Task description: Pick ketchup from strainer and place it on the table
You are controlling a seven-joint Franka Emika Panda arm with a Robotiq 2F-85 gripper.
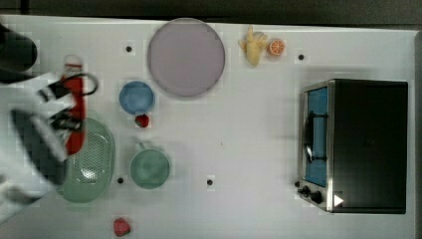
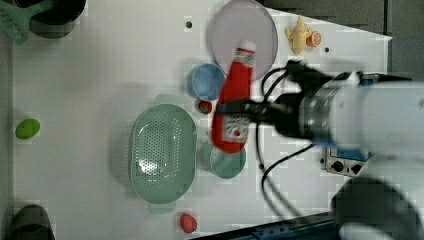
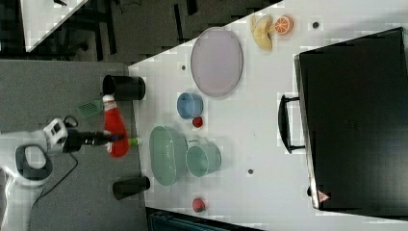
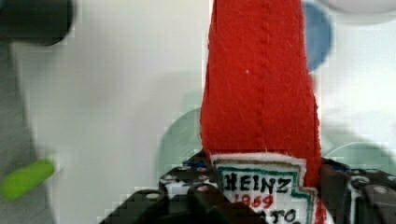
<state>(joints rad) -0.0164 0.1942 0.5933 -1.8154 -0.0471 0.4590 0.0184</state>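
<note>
Ketchup (image 2: 236, 100) clamped in gripper (image 2: 231, 111), clear above strainer (image 2: 161, 150)

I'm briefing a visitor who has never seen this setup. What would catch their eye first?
The red ketchup bottle, gripped around its labelled lower half by the hand and lifted out of the strainer, which sits empty. Next, the big black toaster oven at the top view's right, and the pale round plate near the top edge.
</note>
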